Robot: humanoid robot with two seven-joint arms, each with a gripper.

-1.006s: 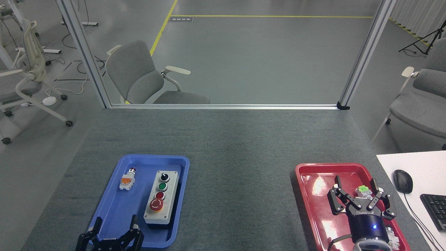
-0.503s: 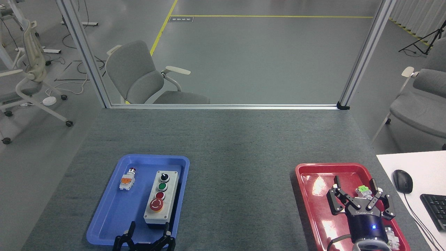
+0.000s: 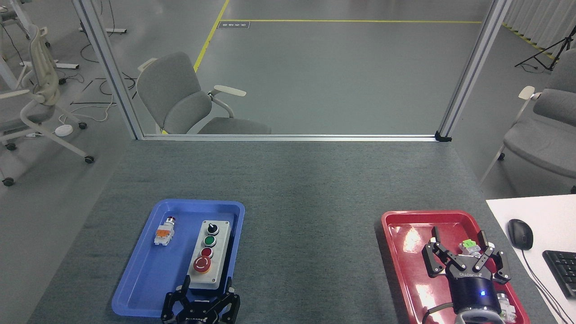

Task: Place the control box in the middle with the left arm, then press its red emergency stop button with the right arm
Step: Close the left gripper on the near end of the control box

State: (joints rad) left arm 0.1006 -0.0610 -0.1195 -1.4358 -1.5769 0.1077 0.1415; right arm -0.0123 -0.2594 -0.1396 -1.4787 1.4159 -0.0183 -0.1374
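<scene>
Well beyond my claws, past the far edge of the grey carpeted bench [image 3: 288, 180], an aluminium frame [image 3: 288, 137] borders a smooth grey floor [image 3: 342, 76] marked with yellow lines [image 3: 351, 21]. A grey office chair [image 3: 189, 96] sits just behind that frame (turned sideways). Far off to my left stands a white mesh chair [image 3: 38, 90] among loose cables; to my right, another grey chair [image 3: 542, 135] and a white desk [image 3: 540, 234] carrying a mouse [image 3: 520, 234] and keyboard [image 3: 562, 270].

Even, bright overhead light; white glare on the red tray [image 3: 407, 240] (image sharp).
</scene>
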